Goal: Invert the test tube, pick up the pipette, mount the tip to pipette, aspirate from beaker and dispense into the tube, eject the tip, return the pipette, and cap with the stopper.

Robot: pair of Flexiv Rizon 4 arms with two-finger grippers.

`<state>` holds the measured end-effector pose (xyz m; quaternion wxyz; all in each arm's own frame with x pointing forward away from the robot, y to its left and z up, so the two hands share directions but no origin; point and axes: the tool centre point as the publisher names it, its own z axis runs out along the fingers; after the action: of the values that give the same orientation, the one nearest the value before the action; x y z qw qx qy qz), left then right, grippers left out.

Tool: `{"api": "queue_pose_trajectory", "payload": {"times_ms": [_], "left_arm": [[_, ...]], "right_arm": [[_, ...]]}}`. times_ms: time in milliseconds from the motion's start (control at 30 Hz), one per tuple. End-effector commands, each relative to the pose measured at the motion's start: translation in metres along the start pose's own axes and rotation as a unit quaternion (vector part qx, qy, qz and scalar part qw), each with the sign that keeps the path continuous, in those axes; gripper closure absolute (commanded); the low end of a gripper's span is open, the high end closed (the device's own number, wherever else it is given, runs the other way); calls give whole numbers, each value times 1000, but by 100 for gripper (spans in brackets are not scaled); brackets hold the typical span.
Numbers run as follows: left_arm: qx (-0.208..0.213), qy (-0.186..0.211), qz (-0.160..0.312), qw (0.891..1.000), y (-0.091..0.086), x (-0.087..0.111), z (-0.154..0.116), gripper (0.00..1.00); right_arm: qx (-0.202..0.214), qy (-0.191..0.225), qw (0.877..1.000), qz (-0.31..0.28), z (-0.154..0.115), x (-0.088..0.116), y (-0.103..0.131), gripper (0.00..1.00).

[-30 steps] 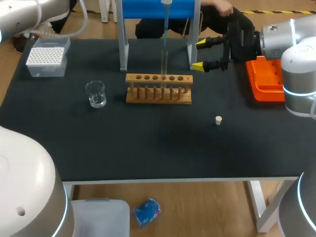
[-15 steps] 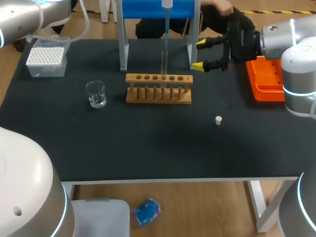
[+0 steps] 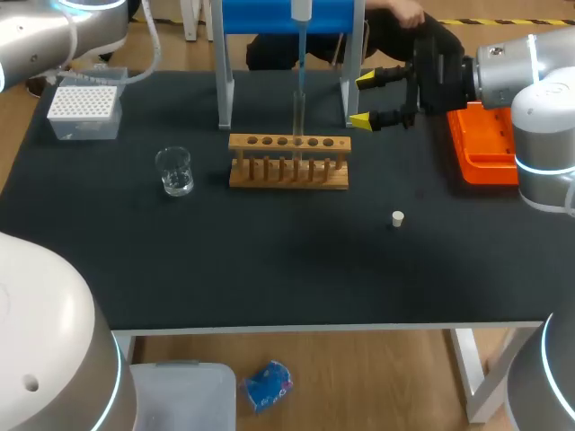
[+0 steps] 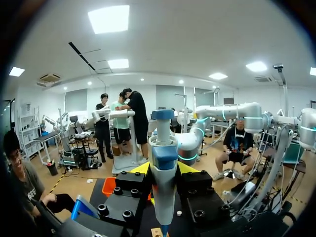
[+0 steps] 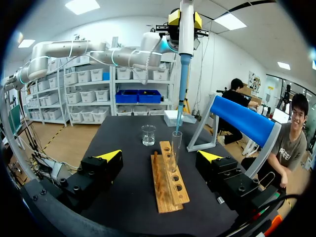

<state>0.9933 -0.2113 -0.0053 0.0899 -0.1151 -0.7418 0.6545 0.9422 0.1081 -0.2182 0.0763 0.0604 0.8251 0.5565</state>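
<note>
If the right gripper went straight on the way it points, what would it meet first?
Probably the test tube standing in the wooden rack; the rack itself seems to lie lower than the right gripper, though height is unclear.

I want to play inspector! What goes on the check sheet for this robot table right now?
Surface: black table, no spills seen.
Job's things: clear glass test tube upright in wooden rack; blue-and-white pipette above it; blue stand behind; glass beaker, white tip box and small white stopper stand apart.
Clutter: orange plastic tray beside the right arm.
Grippers: left gripper shut on the pipette; right gripper open, empty.
Cables: grey hose along the left arm.
Surroundings: person sitting behind the blue stand; blue bag and grey box on the floor under the table.
</note>
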Motion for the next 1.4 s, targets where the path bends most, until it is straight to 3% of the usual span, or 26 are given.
{"api": "queue_pose_trajectory", "payload": {"times_ms": [33, 467, 733, 1400], "left_arm": [[-1, -5, -1, 1000, 0, 4, -3, 100], [-9, -2, 4, 1000, -4, -8, -9, 100], [-4, 11, 6, 1000, -3, -13, 1, 100], [4, 6, 0, 1000, 1, 3, 6, 100]], "right_arm": [[0, 0, 1000, 0, 0, 0, 0, 0], [0, 0, 1000, 0, 0, 0, 0, 0], [0, 0, 1000, 0, 0, 0, 0, 0], [0, 0, 1000, 0, 0, 0, 0, 0]]}}
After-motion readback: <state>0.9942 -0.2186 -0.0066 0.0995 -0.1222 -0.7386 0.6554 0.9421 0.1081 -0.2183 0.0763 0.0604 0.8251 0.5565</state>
